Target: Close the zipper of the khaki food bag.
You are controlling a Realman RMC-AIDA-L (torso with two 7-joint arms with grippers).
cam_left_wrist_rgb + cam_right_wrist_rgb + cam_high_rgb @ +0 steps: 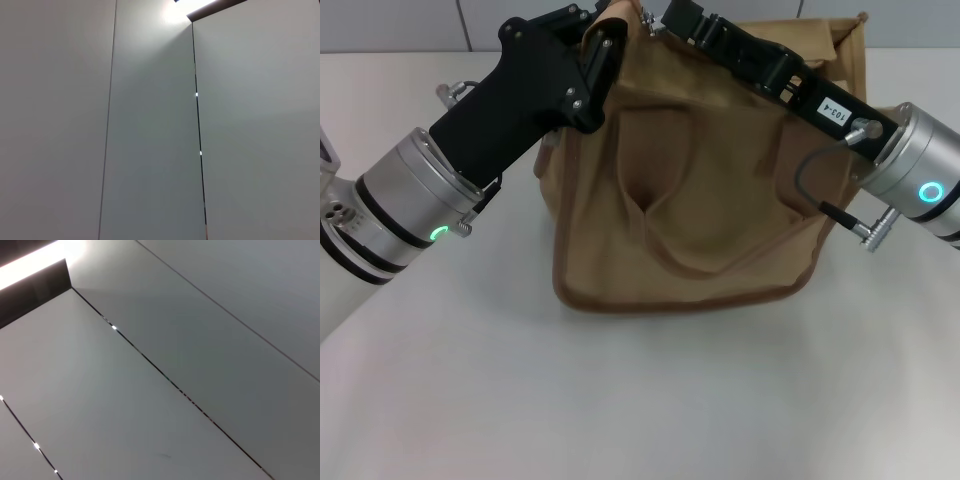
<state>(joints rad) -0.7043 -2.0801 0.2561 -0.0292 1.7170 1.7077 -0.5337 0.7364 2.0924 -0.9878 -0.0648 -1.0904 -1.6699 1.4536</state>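
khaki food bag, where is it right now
In the head view the khaki food bag stands centre-back on the white table, between the left gripper and right gripper.

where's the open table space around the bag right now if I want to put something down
In the head view, the widest bare stretch of the white table lies in front of the khaki food bag. Both back top corners are crowded: the left gripper and right gripper reach in there.

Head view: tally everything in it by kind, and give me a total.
Khaki food bag: 1
Robot tools: 2, the left tool and the right tool, both up at the bag's top edge
White table: 1
Total: 4
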